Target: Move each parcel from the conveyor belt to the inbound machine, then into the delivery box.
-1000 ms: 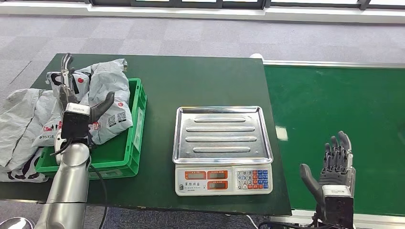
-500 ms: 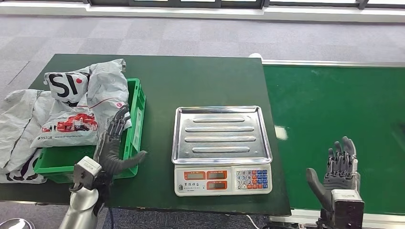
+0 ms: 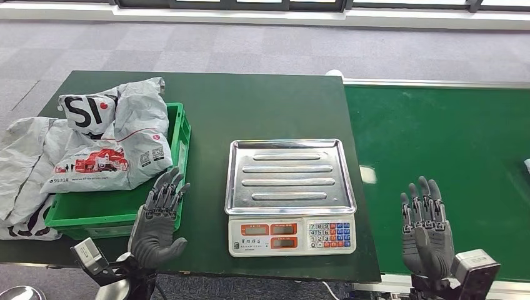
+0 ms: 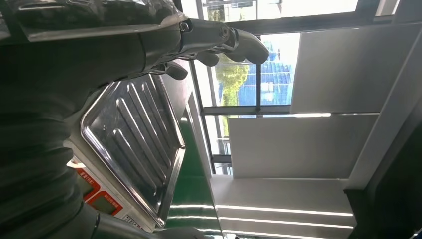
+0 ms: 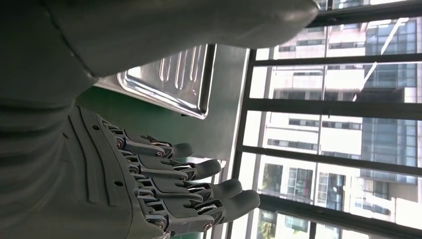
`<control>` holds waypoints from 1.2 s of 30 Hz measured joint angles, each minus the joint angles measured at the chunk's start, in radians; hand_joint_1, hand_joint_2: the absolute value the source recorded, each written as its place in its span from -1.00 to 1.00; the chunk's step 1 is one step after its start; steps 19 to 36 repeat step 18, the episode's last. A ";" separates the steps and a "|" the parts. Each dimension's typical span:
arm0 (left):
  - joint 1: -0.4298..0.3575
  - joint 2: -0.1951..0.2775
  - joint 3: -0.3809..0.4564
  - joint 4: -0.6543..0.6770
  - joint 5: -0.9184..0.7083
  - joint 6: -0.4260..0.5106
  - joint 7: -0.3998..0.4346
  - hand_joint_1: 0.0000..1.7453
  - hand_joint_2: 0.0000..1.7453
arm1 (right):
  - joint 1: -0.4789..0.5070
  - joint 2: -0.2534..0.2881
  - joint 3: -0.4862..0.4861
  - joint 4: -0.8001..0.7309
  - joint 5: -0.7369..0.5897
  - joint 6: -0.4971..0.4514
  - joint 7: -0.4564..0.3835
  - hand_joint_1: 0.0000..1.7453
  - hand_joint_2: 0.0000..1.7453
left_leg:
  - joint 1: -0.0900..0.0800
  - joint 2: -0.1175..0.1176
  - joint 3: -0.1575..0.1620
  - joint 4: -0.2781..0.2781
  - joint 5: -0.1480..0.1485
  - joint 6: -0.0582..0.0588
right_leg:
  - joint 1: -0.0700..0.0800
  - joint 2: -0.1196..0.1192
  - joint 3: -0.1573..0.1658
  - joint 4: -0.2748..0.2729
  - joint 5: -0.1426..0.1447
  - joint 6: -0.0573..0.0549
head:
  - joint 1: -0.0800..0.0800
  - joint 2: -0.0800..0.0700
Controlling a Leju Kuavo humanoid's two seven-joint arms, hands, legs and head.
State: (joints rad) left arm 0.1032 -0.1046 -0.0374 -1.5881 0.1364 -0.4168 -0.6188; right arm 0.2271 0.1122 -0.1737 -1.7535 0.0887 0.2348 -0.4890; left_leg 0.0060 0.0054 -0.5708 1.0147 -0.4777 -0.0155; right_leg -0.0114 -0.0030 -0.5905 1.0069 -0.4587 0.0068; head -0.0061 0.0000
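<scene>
Several grey parcels (image 3: 94, 147) lie piled in and over the green delivery box (image 3: 178, 156) at the far left of the desk (image 3: 262, 103), so that much of the job looks done. The inbound machine (image 3: 290, 194), a scale with a steel tray, is bare, and the green conveyor belt (image 3: 437, 169) to its right carries nothing I can pick out, save a pale sliver at the picture's right edge (image 3: 527, 165) that may be the next parcel; it is cut off, so I cannot say.

My left robot hand (image 3: 156, 222) hovers spread and empty near the desk's front edge, between box and scale. My right robot hand (image 3: 425, 228) is likewise spread, holding nothing, over the belt's near side.

How many parcels remain I cannot judge.
</scene>
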 joint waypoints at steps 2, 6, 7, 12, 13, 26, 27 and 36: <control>0.002 -0.007 0.000 0.001 -0.007 0.003 0.000 -1.00 1.00 | 0.000 0.000 -0.005 0.004 -0.006 0.009 0.000 -1.00 -0.50 | 0.000 0.000 0.000 0.000 0.000 0.000 | 0.000 0.000 0.000 0.000 0.000 0.000 | 0.000 0.000; 0.003 -0.018 0.001 -0.002 -0.049 0.058 -0.008 -1.00 1.00 | 0.000 0.000 -0.014 0.011 0.002 0.038 -0.001 -1.00 1.00 | 0.000 0.000 0.000 0.000 0.000 0.000 | 0.000 0.000 0.000 0.000 0.000 0.000 | 0.000 0.000; 0.004 -0.022 0.002 -0.006 -0.059 0.080 -0.009 -1.00 1.00 | 0.000 0.000 -0.015 0.012 0.014 0.041 0.000 -1.00 1.00 | 0.000 0.000 0.000 0.000 0.000 0.000 | 0.000 0.000 0.000 0.000 0.000 0.000 | 0.000 0.000; 0.015 -0.037 0.004 -0.037 -0.117 0.167 -0.013 -1.00 1.00 | -0.015 -0.004 -0.017 0.032 0.087 -0.010 0.028 -1.00 1.00 | 0.000 0.000 0.000 0.000 0.000 0.000 | 0.000 0.000 0.000 0.000 0.000 0.000 | 0.000 0.000; 0.018 -0.039 0.004 -0.043 -0.128 0.178 -0.015 -1.00 1.00 | -0.021 -0.006 -0.017 0.039 0.098 -0.024 0.033 -1.00 1.00 | 0.000 0.000 0.000 0.000 0.000 0.000 | 0.000 0.000 0.000 0.000 0.000 0.000 | 0.000 0.000; 0.025 -0.044 0.003 -0.055 -0.138 0.188 -0.019 -1.00 1.00 | -0.038 -0.014 -0.017 0.060 0.111 -0.040 0.036 -1.00 1.00 | 0.000 0.000 0.000 0.000 0.000 0.000 | 0.000 0.000 0.000 0.000 0.000 0.000 | 0.000 0.000; 0.025 -0.044 0.003 -0.055 -0.138 0.188 -0.019 -1.00 1.00 | -0.038 -0.014 -0.017 0.060 0.111 -0.040 0.036 -1.00 1.00 | 0.000 0.000 0.000 0.000 0.000 0.000 | 0.000 0.000 0.000 0.000 0.000 0.000 | 0.000 0.000; 0.025 -0.044 0.003 -0.055 -0.138 0.188 -0.019 -1.00 1.00 | -0.038 -0.014 -0.017 0.060 0.111 -0.040 0.036 -1.00 1.00 | 0.000 0.000 0.000 0.000 0.000 0.000 | 0.000 0.000 0.000 0.000 0.000 0.000 | 0.000 0.000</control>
